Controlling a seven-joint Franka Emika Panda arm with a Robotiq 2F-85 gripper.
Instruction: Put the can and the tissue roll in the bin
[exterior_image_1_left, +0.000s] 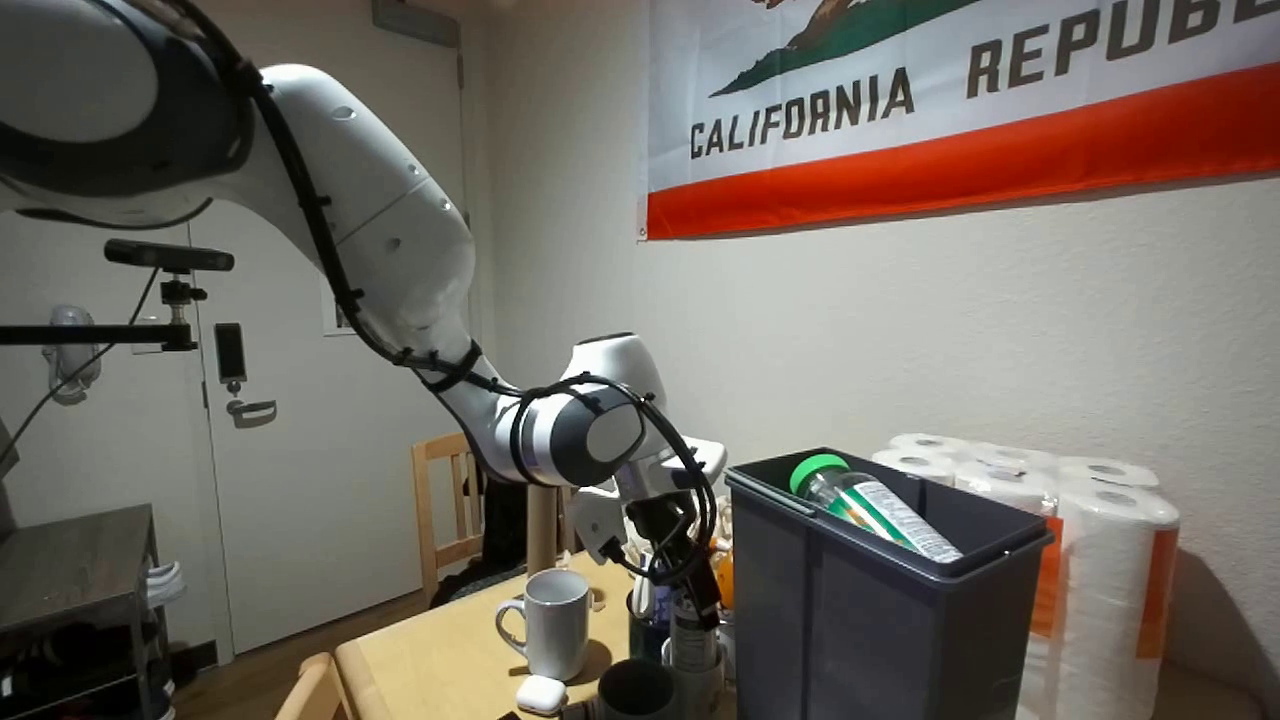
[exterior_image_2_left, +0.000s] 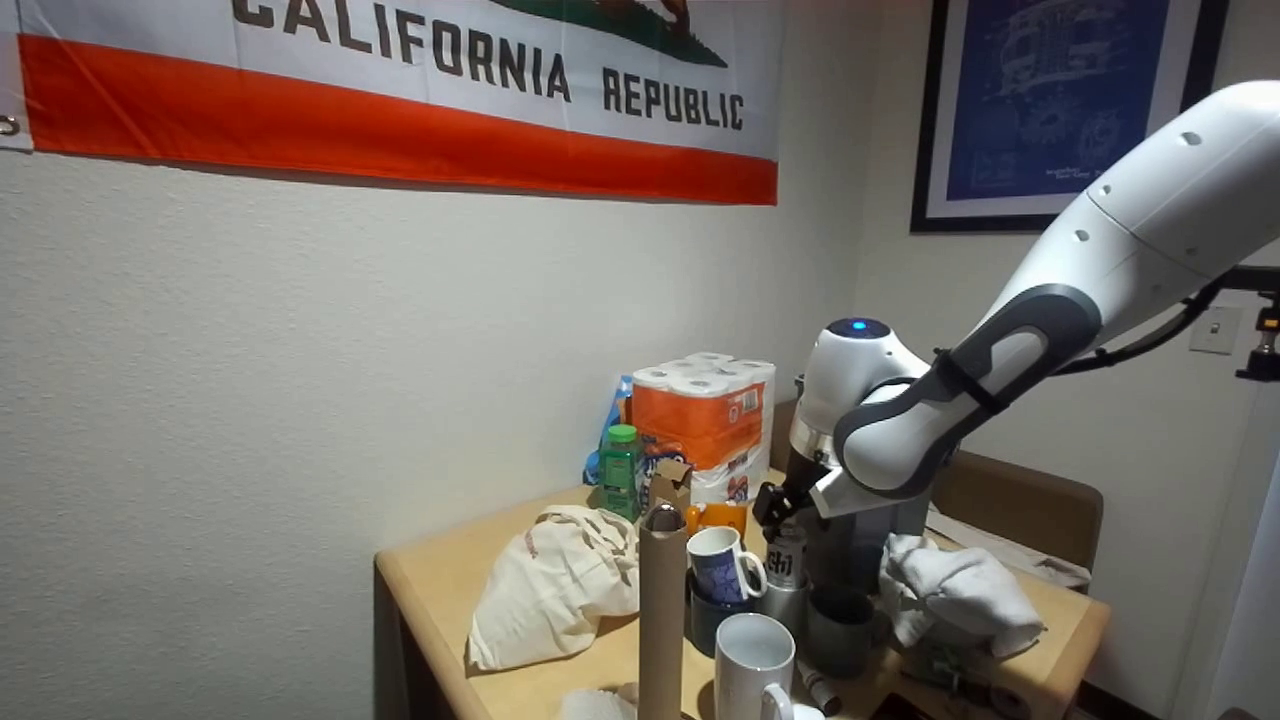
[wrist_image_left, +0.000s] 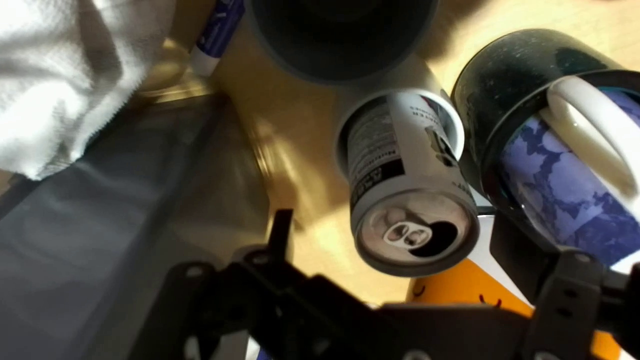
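The can (wrist_image_left: 425, 170) is silvery with a pale label and an opened lid. It stands tilted inside a light mug (wrist_image_left: 452, 117), and shows in both exterior views (exterior_image_1_left: 692, 645) (exterior_image_2_left: 786, 560). My gripper (wrist_image_left: 397, 240) is open at the can's top. In the wrist view the lid lies between the spread fingers, with gaps on both sides. The gripper also shows in both exterior views (exterior_image_1_left: 700, 590) (exterior_image_2_left: 775, 508). The tall dark grey bin (exterior_image_1_left: 860, 610) is beside the gripper and holds a green-capped bottle (exterior_image_1_left: 875, 510). A brown cardboard tissue roll tube (exterior_image_2_left: 661, 610) stands upright on the table.
A dark mug (wrist_image_left: 530, 65) holding a blue-white mug (wrist_image_left: 555, 170) adjoins the can's mug. Another dark mug (exterior_image_2_left: 840, 630), a white mug (exterior_image_2_left: 755, 660), an orange mug (exterior_image_2_left: 718, 516) and a white cloth (exterior_image_2_left: 955, 600) are nearby. Paper roll packs (exterior_image_1_left: 1110, 560) stand behind the bin.
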